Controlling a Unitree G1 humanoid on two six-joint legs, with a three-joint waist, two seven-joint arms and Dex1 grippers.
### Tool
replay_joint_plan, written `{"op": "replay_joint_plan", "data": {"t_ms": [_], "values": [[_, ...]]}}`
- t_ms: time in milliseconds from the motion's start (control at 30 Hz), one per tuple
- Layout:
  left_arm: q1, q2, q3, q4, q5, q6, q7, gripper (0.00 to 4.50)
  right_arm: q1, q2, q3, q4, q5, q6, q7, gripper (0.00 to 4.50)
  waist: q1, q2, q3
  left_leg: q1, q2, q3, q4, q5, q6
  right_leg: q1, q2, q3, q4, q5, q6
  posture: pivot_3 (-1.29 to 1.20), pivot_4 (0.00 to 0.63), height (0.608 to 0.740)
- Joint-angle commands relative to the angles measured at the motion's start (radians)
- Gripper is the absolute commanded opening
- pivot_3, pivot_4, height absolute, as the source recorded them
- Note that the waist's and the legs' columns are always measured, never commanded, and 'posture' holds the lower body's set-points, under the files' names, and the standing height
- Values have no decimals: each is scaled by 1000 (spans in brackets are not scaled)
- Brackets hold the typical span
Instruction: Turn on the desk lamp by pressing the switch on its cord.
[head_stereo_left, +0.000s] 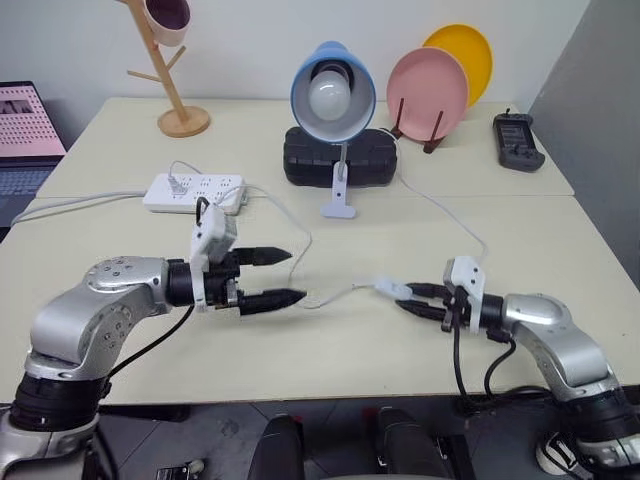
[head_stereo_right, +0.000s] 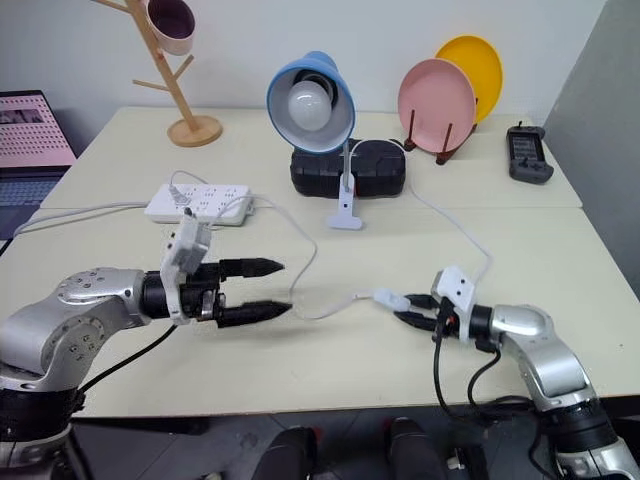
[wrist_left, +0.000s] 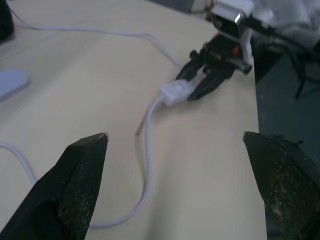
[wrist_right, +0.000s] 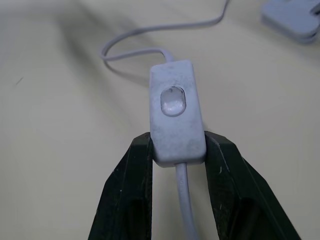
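The desk lamp, with a light-blue shade and a round white bulb, stands on its white clip base at the back middle of the table, unlit. Its thin white cord runs forward to the small white switch, which is raised a little above the tabletop. My right gripper is shut on the switch's near end, its button facing up between the black fingers. My left gripper stands open to the left of the switch, pointing toward it, nothing between its fingers. A loop of cord lies below it.
A white power strip lies at the back left with cables plugged in. Behind the lamp sits a black case. Pink and yellow plates stand on a rack, a black remote at the far right, a wooden mug tree far left.
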Motion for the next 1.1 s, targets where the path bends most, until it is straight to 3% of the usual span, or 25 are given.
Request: {"op": "replay_joint_plan", "data": {"t_ms": [33, 167, 367, 633, 1000, 1100], "values": [[47, -88, 93, -84, -336, 159, 299, 4500, -78, 32, -29, -44, -37, -3, -98, 1097, -2, 0, 0, 1, 0, 0, 0, 0, 0, 0, 0, 0, 1, 0, 0, 0, 150, 740], [112, -180, 99, -96, -582, 136, 590, 4500, -94, 48, -30, -65, -34, 8, -127, 1097, 3, 0, 0, 2, -1, -2, 0, 0, 0, 0, -1, 0, 4, -1, 0, 0, 150, 740], [98, -435, -2, -64, -575, 0, 808, 4500, -138, 81, -14, -80, -44, 14, -171, 1097, 6, -1, 0, 5, -3, -2, 1, 0, 0, 3, -1, 0, 6, -1, 0, 0, 150, 740], [65, -563, -91, 28, -483, -51, 765, 4500, -124, 97, -2, -164, 4, 76, -163, 1097, 4, -1, 0, 5, -3, -2, 1, 0, 0, 2, 0, 1, 6, 1, -5, 0, 150, 740], [-15, -590, -86, 121, -405, -71, 671, 4500, -87, 94, 2, -228, 26, 117, -162, 1097, 3, -1, 0, 5, -3, -2, 0, 0, 0, 2, 0, 1, 5, -2, -1, 0, 150, 740], [-15, -587, -86, 124, -392, -68, 658, 4043, -81, 94, 0, -235, 25, 121, -165, 1097, 4, -1, 0, 5, -3, -2, 0, 0, 0, 2, 0, 1, 5, -2, -1, 0, 150, 740]]}}
